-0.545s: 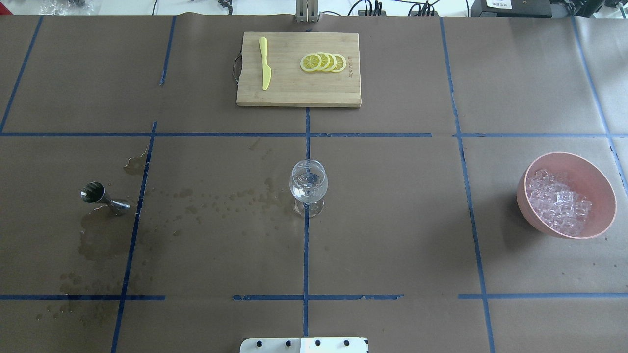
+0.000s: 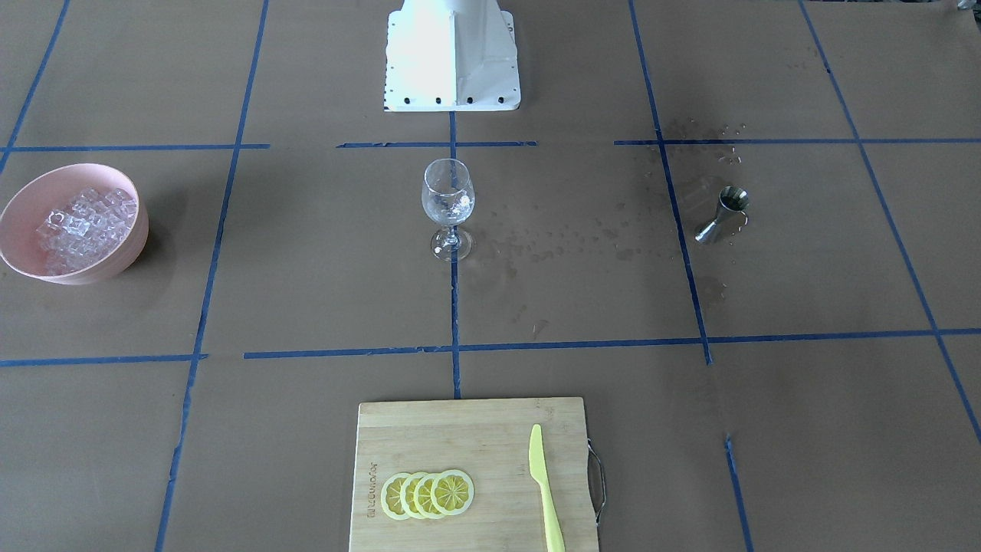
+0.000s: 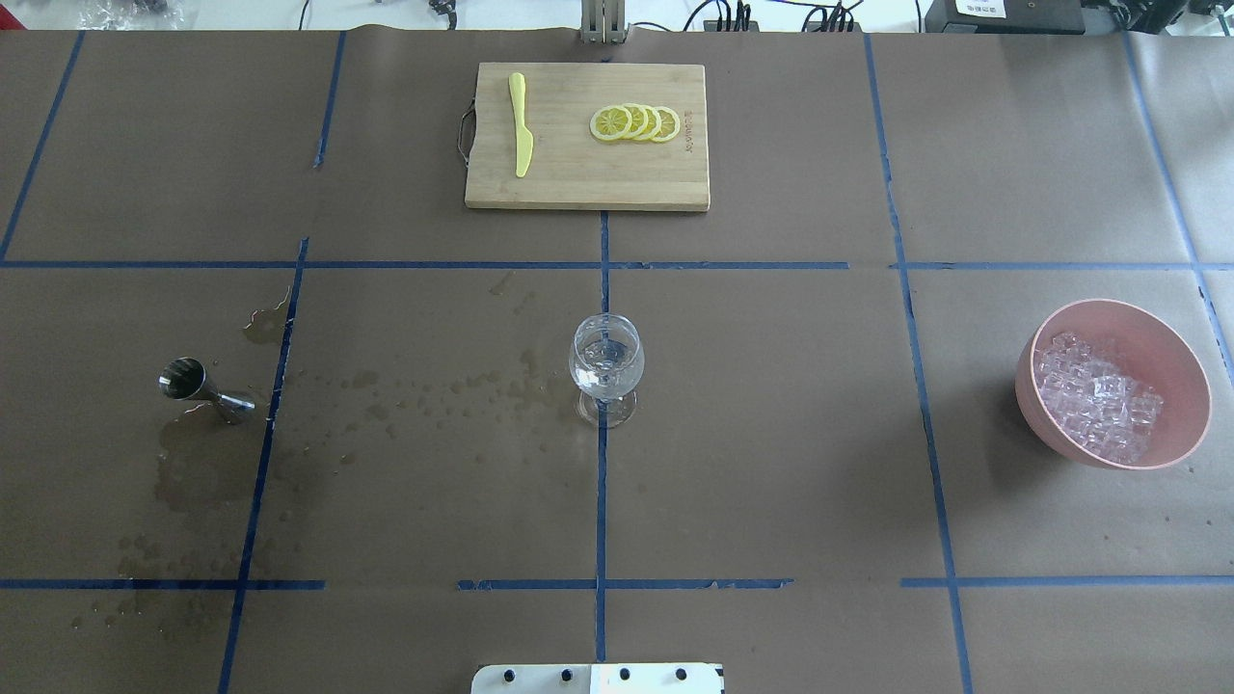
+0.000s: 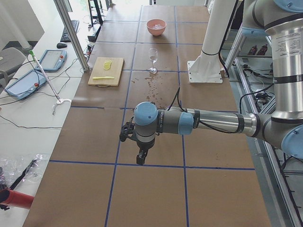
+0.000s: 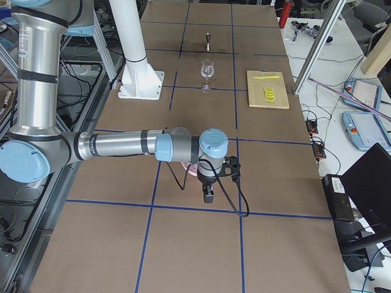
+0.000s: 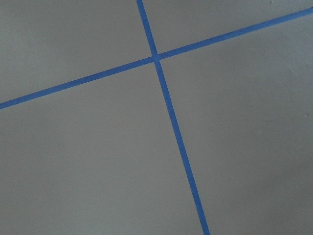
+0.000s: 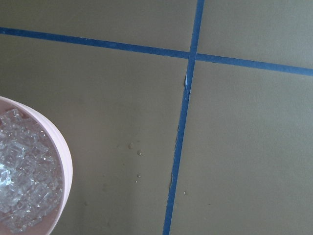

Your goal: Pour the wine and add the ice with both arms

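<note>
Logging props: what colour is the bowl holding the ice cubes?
Pale pink round bowl; clearest in the overhead exterior view.

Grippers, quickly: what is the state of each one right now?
Left gripper: empty; whether open or closed cannot be told; it shows only in a side view.
Right gripper: empty; whether open or closed cannot be told; it shows only in a side view.

Bright, even light, soft shadows; white base (image 2: 452, 54) glares; wrist views perhaps slightly soft

Board (image 3: 578, 178) w/ knife (image 3: 521, 125), lemon slices (image 3: 636, 122)
</note>
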